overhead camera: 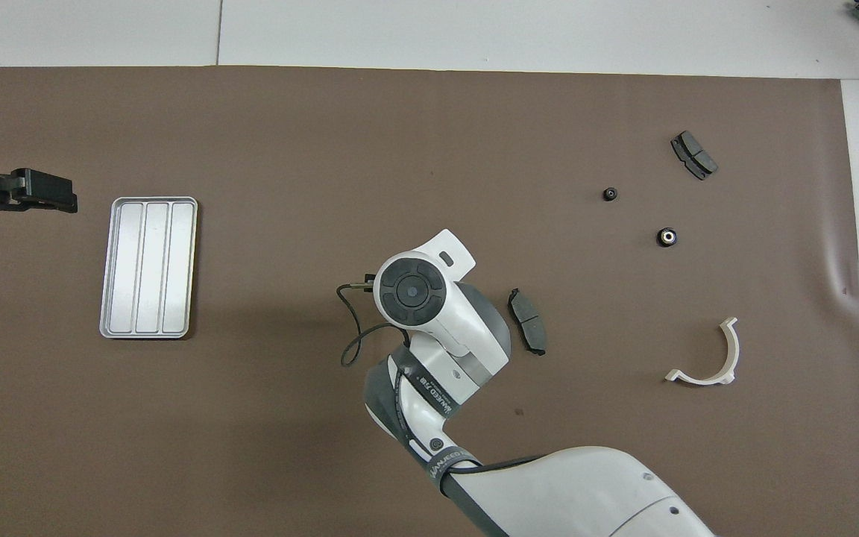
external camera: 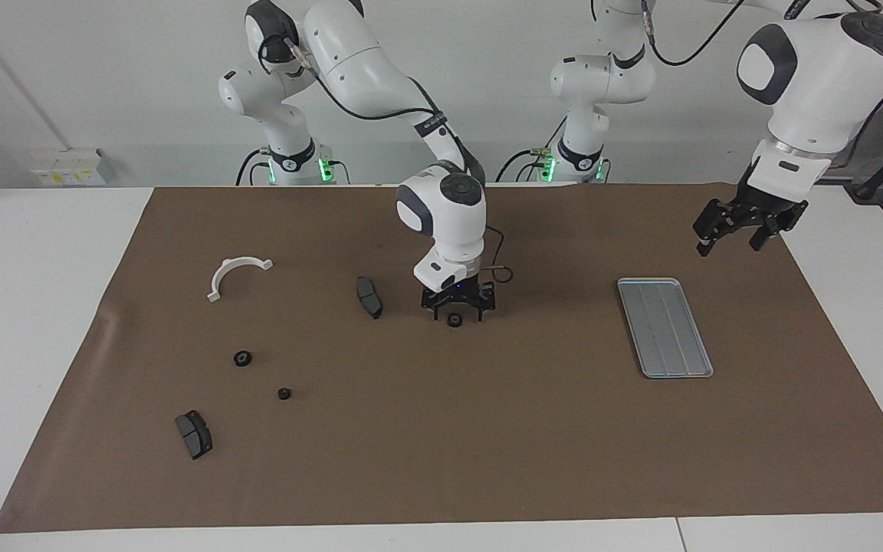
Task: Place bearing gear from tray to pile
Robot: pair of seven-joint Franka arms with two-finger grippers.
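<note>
A small black bearing gear (external camera: 454, 320) lies on the brown mat mid-table. My right gripper (external camera: 457, 313) is low over it, open, with a finger on either side; I cannot tell if they touch it. In the overhead view the right arm's wrist (overhead camera: 409, 291) hides both gripper and gear. The grey ridged tray (external camera: 664, 326) (overhead camera: 148, 267) lies toward the left arm's end with nothing on it. My left gripper (external camera: 731, 241) (overhead camera: 57, 200) hangs open and holds nothing, over the mat beside the tray. The pile's white half-ring bracket (external camera: 236, 274) (overhead camera: 709, 358) lies toward the right arm's end.
One dark brake pad (external camera: 369, 297) (overhead camera: 527, 321) lies beside the right gripper, another (external camera: 194, 434) (overhead camera: 693, 154) farther out. Two more small black gears (external camera: 242, 358) (external camera: 283, 394) rest between them. A black cable (overhead camera: 351, 332) loops off the right wrist.
</note>
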